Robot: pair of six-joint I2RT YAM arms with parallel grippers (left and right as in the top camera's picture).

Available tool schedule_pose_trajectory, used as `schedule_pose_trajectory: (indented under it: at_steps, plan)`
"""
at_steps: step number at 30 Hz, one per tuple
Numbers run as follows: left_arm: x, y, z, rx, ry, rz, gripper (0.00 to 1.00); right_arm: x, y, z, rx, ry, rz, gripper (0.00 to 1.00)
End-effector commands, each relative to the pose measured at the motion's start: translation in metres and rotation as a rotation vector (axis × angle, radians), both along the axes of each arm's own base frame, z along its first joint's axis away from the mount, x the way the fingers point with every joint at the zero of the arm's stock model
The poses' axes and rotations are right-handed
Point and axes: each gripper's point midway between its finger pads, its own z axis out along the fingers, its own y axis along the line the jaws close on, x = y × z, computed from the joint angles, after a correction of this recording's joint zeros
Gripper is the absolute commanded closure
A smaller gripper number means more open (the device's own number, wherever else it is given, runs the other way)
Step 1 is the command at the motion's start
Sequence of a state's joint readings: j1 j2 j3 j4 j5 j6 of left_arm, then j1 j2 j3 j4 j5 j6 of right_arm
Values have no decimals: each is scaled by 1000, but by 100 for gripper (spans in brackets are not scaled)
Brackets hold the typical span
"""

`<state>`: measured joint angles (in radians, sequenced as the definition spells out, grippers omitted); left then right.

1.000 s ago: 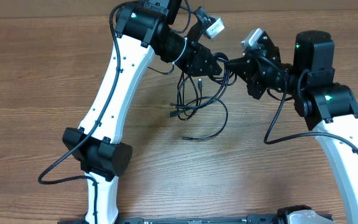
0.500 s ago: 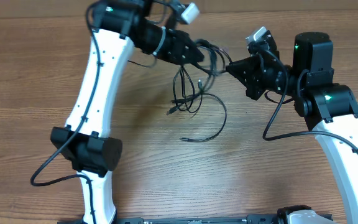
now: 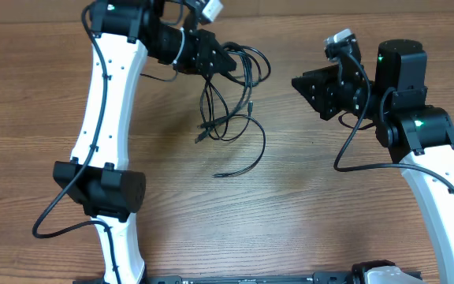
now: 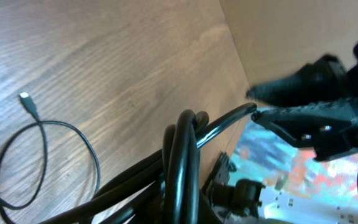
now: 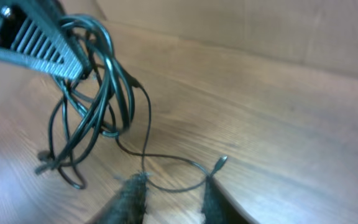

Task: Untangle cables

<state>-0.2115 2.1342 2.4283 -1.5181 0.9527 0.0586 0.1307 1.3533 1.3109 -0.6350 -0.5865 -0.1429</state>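
Cables [image 3: 241, 61] bunching near the table's [image 3: 38, 95] far edge, left gripper [image 3: 225, 63] pinching the bundle, loops trailing toward the middle. Right gripper [image 3: 296, 82] hanging apart from them. Left wrist: thick strands crossing close up, one plug end [image 4: 25, 98] lying on the wood. Right wrist: fingers [image 5: 132, 196] spread, holding nothing.

Left arm [image 3: 109, 95] reaches up from 7 o'clock, with the left gripper [image 3: 225, 63] around 11, pinched tight on the cables [image 3: 228, 120]. Right arm [image 3: 436, 185] comes up from 5 with its elbow bent. Right gripper [image 3: 298, 81] sits near 1 and points toward 9, fingers [image 5: 129, 196] parted, nothing between them.
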Motion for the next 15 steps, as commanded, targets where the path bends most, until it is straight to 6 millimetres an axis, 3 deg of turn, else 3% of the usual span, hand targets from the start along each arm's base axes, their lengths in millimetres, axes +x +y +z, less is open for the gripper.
schedule_pose_trajectory:
  at_steps: [1, 4, 9, 15]
  plan:
    - [-13, -13, 1, 33, -73, -77, 96, 4, -2, 8, -20, -46, 3, 47]
    - [-17, -20, -7, 90, -83, -93, 96, 3, -2, 8, -35, -65, 20, 36]
    - [-36, -50, -8, 101, -120, -180, 96, 1, 1, 9, -69, -113, 75, 36]
    - [-39, -72, -6, 94, -158, -201, 96, -11, 13, 13, -49, -146, 184, 36]
